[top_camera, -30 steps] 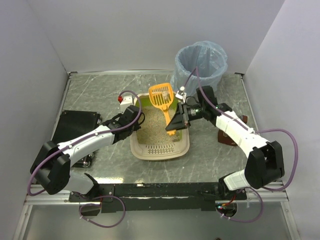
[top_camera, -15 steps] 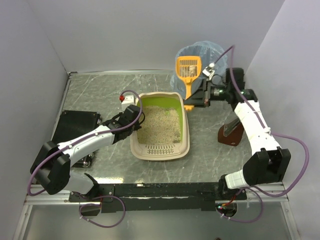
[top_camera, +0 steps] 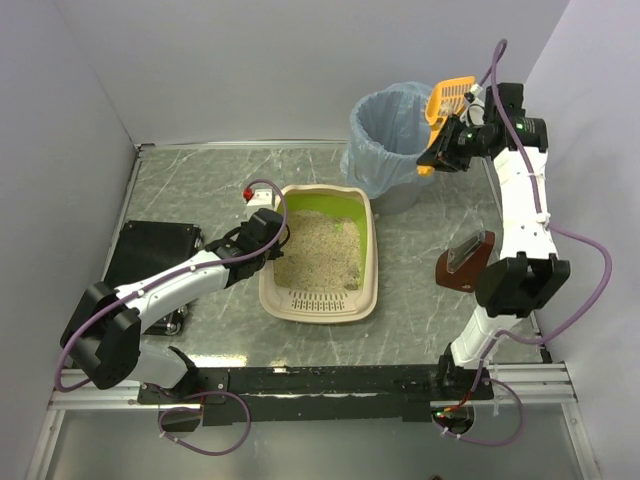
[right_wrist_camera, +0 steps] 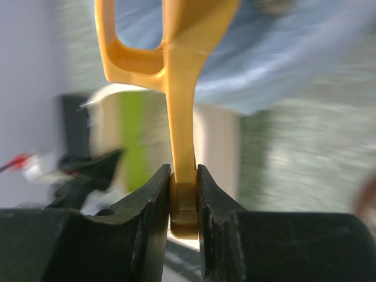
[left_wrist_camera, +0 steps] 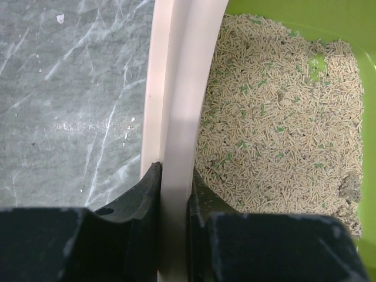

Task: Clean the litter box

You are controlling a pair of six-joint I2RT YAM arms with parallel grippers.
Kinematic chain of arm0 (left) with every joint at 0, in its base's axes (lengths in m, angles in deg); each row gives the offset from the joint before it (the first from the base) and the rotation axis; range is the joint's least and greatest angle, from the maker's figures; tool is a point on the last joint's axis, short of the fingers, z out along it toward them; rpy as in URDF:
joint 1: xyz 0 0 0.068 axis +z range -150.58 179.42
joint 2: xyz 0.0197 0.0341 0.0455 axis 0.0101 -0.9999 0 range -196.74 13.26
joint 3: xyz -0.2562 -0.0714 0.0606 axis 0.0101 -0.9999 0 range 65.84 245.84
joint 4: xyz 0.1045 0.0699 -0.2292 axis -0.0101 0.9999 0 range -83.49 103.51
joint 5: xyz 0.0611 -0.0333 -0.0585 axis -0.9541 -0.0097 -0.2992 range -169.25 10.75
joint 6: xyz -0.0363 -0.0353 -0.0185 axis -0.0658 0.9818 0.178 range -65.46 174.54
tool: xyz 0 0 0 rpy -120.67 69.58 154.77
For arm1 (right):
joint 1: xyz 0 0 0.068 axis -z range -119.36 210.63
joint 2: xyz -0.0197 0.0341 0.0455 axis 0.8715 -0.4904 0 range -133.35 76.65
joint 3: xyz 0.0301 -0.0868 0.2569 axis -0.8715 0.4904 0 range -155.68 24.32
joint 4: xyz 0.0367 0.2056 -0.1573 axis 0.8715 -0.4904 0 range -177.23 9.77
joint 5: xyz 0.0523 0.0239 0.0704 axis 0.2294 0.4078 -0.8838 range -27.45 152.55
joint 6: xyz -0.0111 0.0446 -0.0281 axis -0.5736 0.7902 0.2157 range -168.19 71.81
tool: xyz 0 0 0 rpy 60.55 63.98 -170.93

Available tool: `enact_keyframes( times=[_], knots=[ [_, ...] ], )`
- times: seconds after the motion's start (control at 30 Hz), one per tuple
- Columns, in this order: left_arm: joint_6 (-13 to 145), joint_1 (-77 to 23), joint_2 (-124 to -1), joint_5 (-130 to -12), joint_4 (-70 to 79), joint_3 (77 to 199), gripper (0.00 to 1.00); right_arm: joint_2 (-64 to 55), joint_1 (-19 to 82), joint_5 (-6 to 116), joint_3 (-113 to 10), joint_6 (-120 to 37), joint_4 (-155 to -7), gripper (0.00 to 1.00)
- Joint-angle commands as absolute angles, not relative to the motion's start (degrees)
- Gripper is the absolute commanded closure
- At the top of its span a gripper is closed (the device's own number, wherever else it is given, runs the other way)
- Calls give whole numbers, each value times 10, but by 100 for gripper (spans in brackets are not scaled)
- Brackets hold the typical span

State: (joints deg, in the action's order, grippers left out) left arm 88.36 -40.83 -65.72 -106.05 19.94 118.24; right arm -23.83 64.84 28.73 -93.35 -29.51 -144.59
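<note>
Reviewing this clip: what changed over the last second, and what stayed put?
The right gripper, shut on the orange scoop by its handle, carried it from above the litter box away and rightward, up to the right rim of the bin. The scoop now looks tilted. Whether it has emptied cannot be told. The left gripper stayed clamped on the box's left rim, and the box did not shift.

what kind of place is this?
Likely a lab test cell: plain white walls box in a marbled tabletop, left arm and right arm mounted at its near edge around a litter box.
</note>
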Motion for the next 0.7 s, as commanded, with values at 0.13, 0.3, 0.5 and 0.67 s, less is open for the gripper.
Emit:
enact_keyframes(
  times=[0.13, 0.3, 0.5, 0.67],
  knots=[
    [937, -408, -602, -1056, 20, 1228, 99, -320, 580, 634, -1067, -374, -1602, 100],
    [940, -407, -612, -1053, 26, 1234, 99, -347, 513, 778, -1099, -418, -1628, 100],
    [950, -407, -612, -1047, 23, 1234, 99, -348, 465, 907, -1087, -443, -1636, 100],
    [955, -407, -612, -1049, 24, 1231, 99, -323, 458, 925, -1064, -455, -1609, 100]
  ],
)
